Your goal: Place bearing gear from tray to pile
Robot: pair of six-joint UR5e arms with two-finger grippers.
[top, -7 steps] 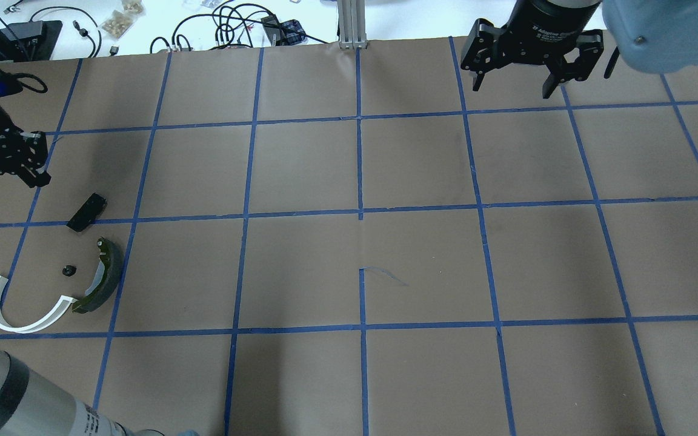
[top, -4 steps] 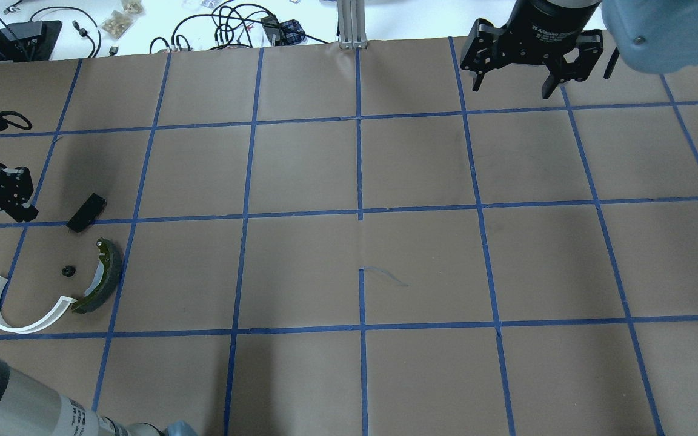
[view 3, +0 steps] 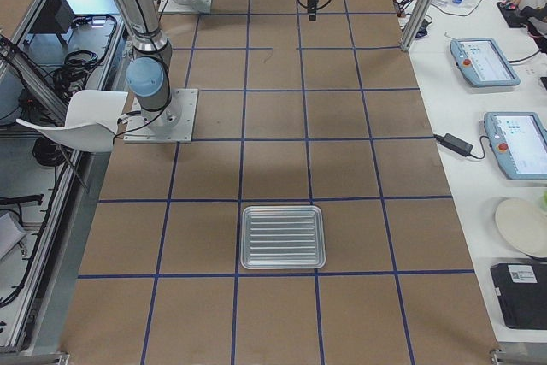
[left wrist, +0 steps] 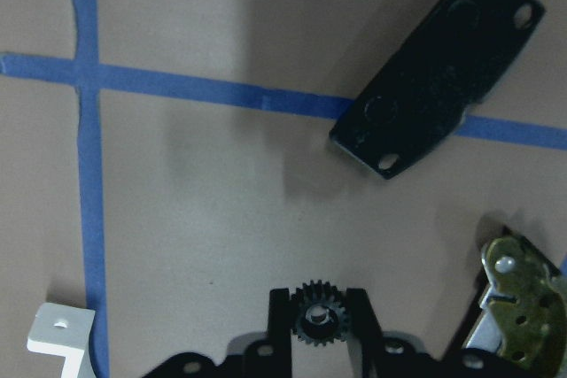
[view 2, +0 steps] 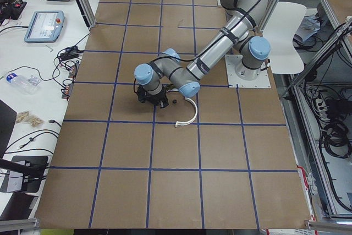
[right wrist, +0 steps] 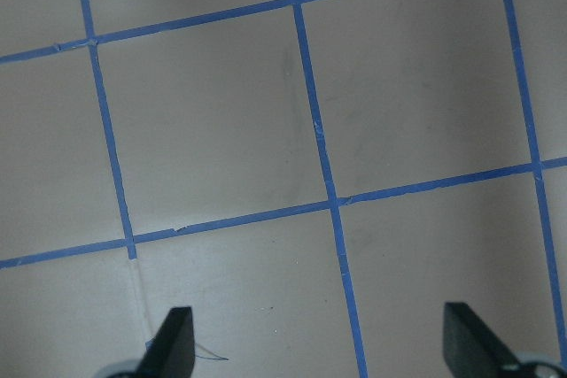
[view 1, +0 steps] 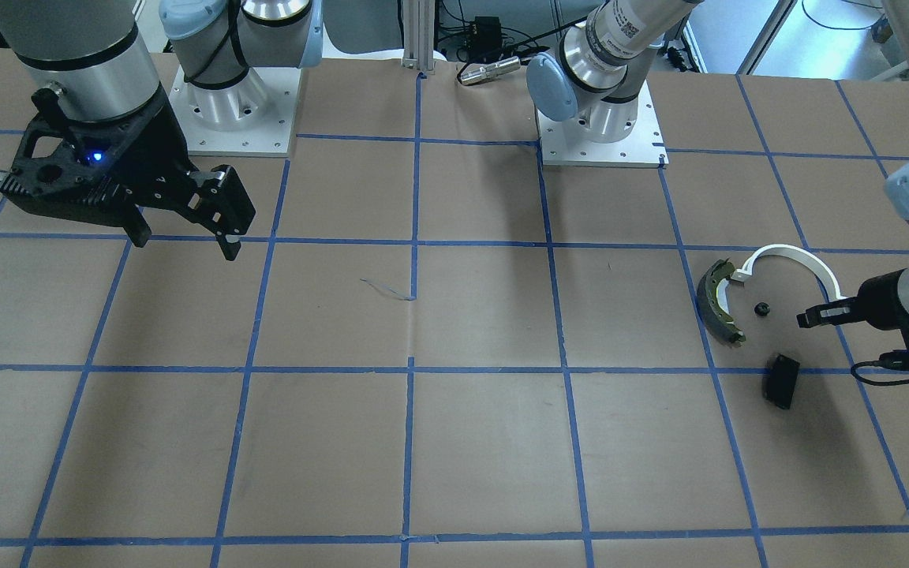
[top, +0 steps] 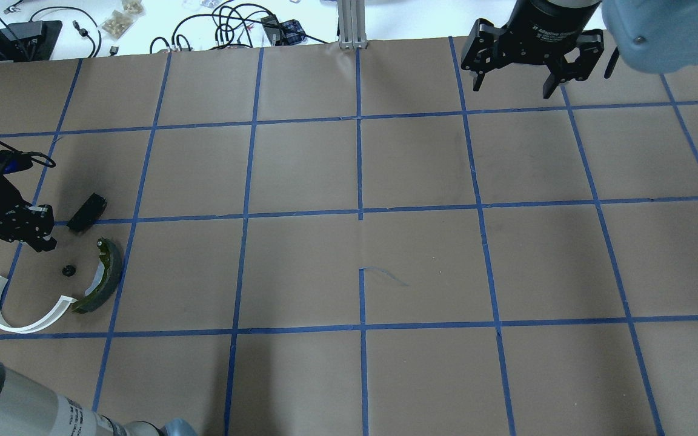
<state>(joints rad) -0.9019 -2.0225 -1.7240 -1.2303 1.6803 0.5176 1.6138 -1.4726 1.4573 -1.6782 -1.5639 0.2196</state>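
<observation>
In the left wrist view a small black toothed bearing gear [left wrist: 317, 325] sits pinched between my left gripper's fingertips [left wrist: 281, 307]. My left gripper [top: 46, 245] is shut on it, low over the table at the pile's edge. The pile is a flat black pad [top: 86, 212], a dark curved brake shoe [top: 102, 277] and a white arc piece [top: 19, 309]. The silver tray [view 3: 282, 211] shows whole only in the exterior right view, with nothing in it. My right gripper [top: 515, 91] hangs open and holds nothing at the far right of the table.
A small dark round part [top: 69, 270] lies on the paper between the white arc and the brake shoe, just ahead of the left fingertips. Cables and a bag of parts [top: 122, 18] lie beyond the table's far edge.
My left gripper has swung toward me and then right, from beyond the black pad to beside the small round part. The pile and the right arm have not moved.
</observation>
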